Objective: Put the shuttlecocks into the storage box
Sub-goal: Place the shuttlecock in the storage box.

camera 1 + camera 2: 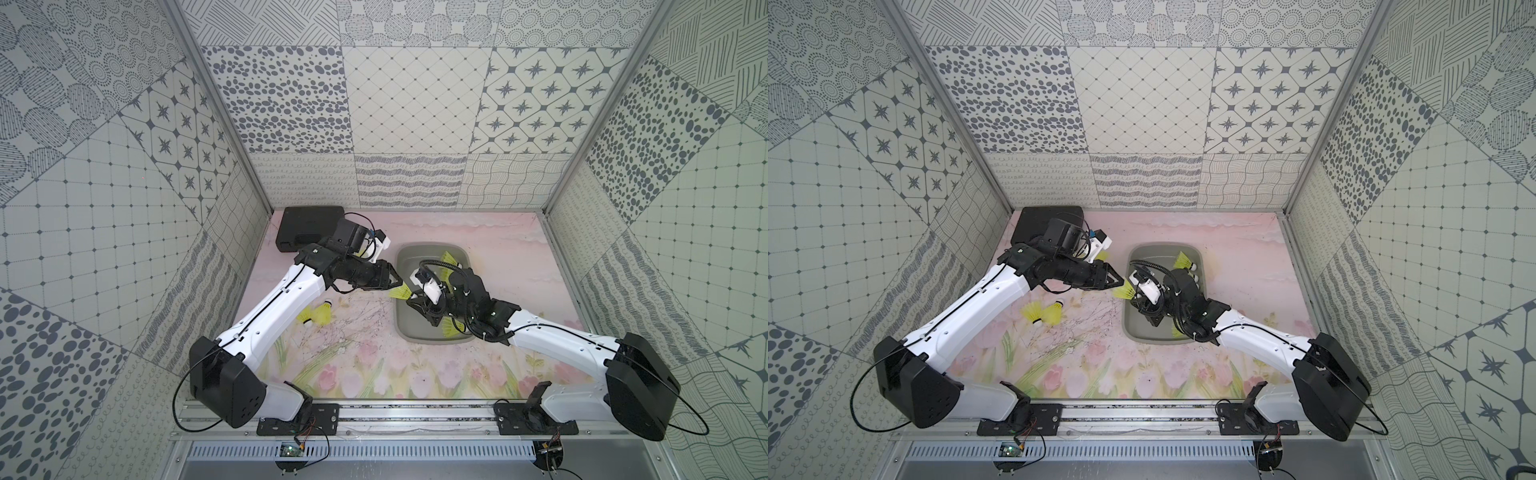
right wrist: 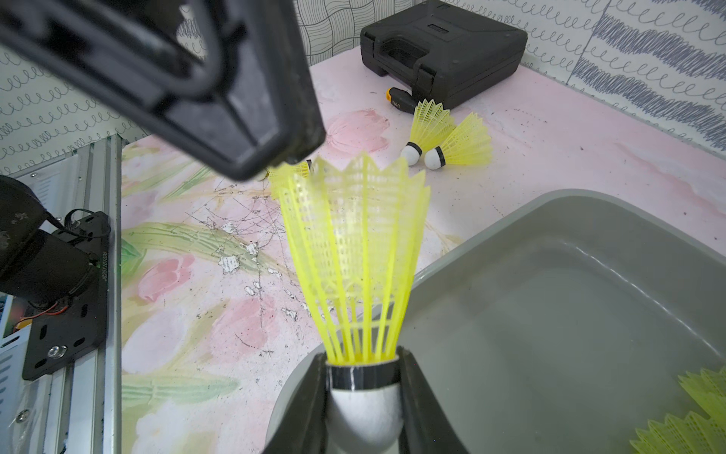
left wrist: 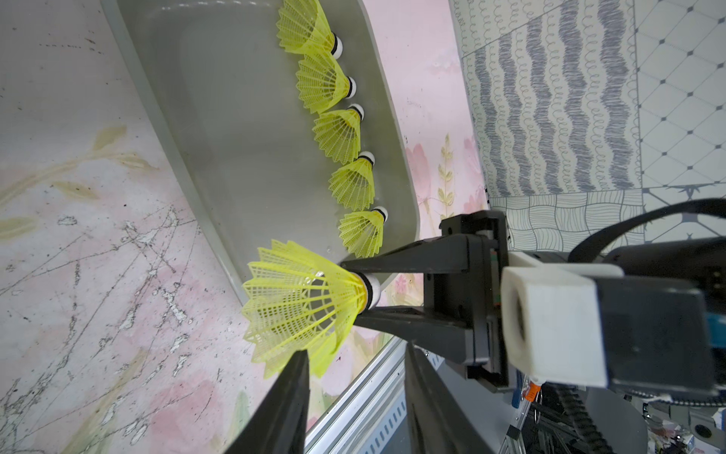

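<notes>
Clamped by its white cork and dark band between the fingers of the right gripper [image 2: 363, 369], the held shuttlecock [image 2: 353, 251] hangs over the wall of the storage box [image 2: 550, 314] on the left arm's side. Its yellow skirt fans outward above the floral mat [image 2: 188, 283] toward the left gripper [image 3: 353, 350]. That gripper's fingers stand apart with nothing between them, their tips at the edge of the skirt; whether one finger touches it cannot be told. Inside the box a row of five shuttlecocks [image 3: 341, 133] lies along the wall farthest from the left arm, corks toward that wall. Two loose shuttlecocks [image 2: 451, 135] lie touching on the mat near the black case [image 2: 444, 51]. In both top views the right arm [image 1: 557, 336] reaches across the box with its wrist turned toward the left arm [image 1: 274, 307], which stretches diagonally forward, its gripper tilted about halfway between straight down and level and aimed at the skirt.
</notes>
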